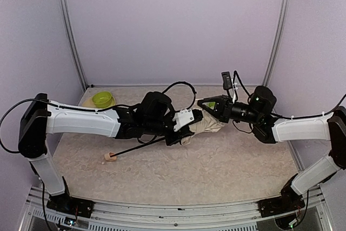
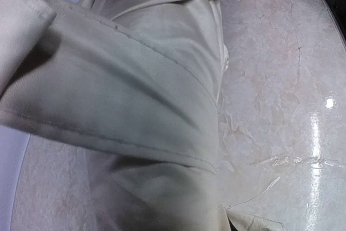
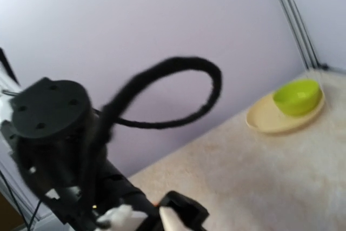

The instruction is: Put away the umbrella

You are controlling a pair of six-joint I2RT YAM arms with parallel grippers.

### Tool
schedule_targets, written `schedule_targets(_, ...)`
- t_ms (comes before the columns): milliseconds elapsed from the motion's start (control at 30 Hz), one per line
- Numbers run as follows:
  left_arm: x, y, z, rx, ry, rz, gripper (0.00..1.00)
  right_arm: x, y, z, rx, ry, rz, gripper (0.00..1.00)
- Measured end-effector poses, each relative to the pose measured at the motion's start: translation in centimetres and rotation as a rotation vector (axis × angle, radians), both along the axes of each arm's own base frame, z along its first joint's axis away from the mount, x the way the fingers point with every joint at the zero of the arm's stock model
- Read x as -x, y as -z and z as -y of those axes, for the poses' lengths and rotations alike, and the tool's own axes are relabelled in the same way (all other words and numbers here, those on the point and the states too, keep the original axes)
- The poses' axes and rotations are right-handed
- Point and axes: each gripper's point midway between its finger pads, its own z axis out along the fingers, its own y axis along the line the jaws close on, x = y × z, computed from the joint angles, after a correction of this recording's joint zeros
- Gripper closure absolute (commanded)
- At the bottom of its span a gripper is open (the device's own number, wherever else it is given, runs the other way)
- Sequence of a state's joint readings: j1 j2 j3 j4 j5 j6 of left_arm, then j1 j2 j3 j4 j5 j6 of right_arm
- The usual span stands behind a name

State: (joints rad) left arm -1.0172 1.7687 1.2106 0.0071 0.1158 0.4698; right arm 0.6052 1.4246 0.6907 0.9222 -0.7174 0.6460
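bowl [image 1: 101, 98]: green, on a beige plate [image 1: 86, 103] at the far left of the table [image 1: 216, 171], well apart from everything else.
umbrella [image 1: 208, 127]: folded, held up slantwise over the middle of the table between the two arms.
knob [image 1: 110, 157]: its leftmost end, pale wood, resting on the table.
shaft [image 1: 138, 147]: thin and black, running from the knob up and right into the cloth.
left gripper [image 1: 189, 127]: at the near end of the canopy. The jaws are buried in cloth and look clamped on the bundle.
canopy [image 2: 135, 106]: cream, loose, in slack folds that fill the left wrist view.
right gripper [image 1: 204, 103]: jaws together, nothing between them that shows, just beside the far end of the canopy.
handling: probably light. The shaft and ribs are stiff, but the cloth is soft and smooth, so it would likely slide and sag in a grip.
where to hold: judged best around the gathered canopy where the ribs lie under the cloth, or on the shaft. A pinch of fabric alone would let the rest droop.
risk: the thin shaft could swing or bend if the knob drags.
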Motion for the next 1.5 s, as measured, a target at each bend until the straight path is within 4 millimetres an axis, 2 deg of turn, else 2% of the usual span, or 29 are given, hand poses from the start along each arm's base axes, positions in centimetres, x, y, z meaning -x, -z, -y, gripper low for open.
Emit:
schedule_targets(133, -0.1, 1.6, -0.1, -0.077, -0.008, 0.062, 1.0, -1.1, 2.3, -0.6, 0.084, 0.013, -0.102, 1.0)
schedule_targets(267, -0.5, 4.5, -0.1, -0.187, -0.011, 0.126, 1.0, -2.8, 6.6, -1.8, 0.213, 0.029, -0.237, 1.0)
schedule_targets(367, 0.3, 8.0, -0.2, -0.291, 0.028, 0.143, 1.0, -2.5, 11.4, -2.4, 0.322, 0.017, -0.367, 1.0)
schedule_targets(500, 1.6, 12.5, -0.8, -0.403, 0.083, 0.136, 1.0, -2.0, 18.4, -2.4, 0.459, 0.015, -0.539, 1.0)
schedule_targets(533, 1.9, 13.5, -1.0, -0.423, 0.09, 0.128, 1.0, -1.9, 19.6, -2.4, 0.481, 0.017, -0.562, 1.0)
schedule_targets(600, 1.9, 13.8, -0.8, -0.415, 0.089, 0.129, 0.99, -1.9, 21.2, -2.3, 0.509, 0.032, -0.59, 1.0)
schedule_targets(733, 1.8, 13.9, -0.9, -0.4, 0.065, 0.117, 0.72, -2.1, 22.1, -2.4, 0.516, 0.052, -0.588, 1.0)
schedule_targets(833, 1.8, 14.1, -1.0, -0.392, 0.039, 0.097, 0.57, -2.2, 22.9, -2.7, 0.519, 0.057, -0.579, 1.0)
schedule_targets(1000, 1.8, 13.5, -1.8, -0.373, -0.01, 0.06, 0.3, -3.4, 23.0, -2.9, 0.508, 0.119, -0.536, 1.0)
schedule_targets(1100, 2.0, 12.7, -2.7, -0.374, -0.043, 0.042, 0.21, -3.9, 23.1, -2.7, 0.505, 0.158, -0.516, 1.0)
schedule_targets(1267, 1.7, 9.7, -3.6, -0.374, -0.097, 0.044, 0.09, -4.5, 23.2, -2.3, 0.499, 0.207, -0.501, 1.0)
schedule_targets(1333, 1.8, 7.4, -3.0, -0.361, -0.095, 0.05, 0.05, -4.6, 23.2, -2.2, 0.496, 0.217, -0.499, 1.0)
schedule_targets(1500, 2.7, 0.5, -0.2, -0.214, -0.023, 0.095, 0.05, -4.8, 23.2, -2.1, 0.488, 0.229, -0.498, 1.0)
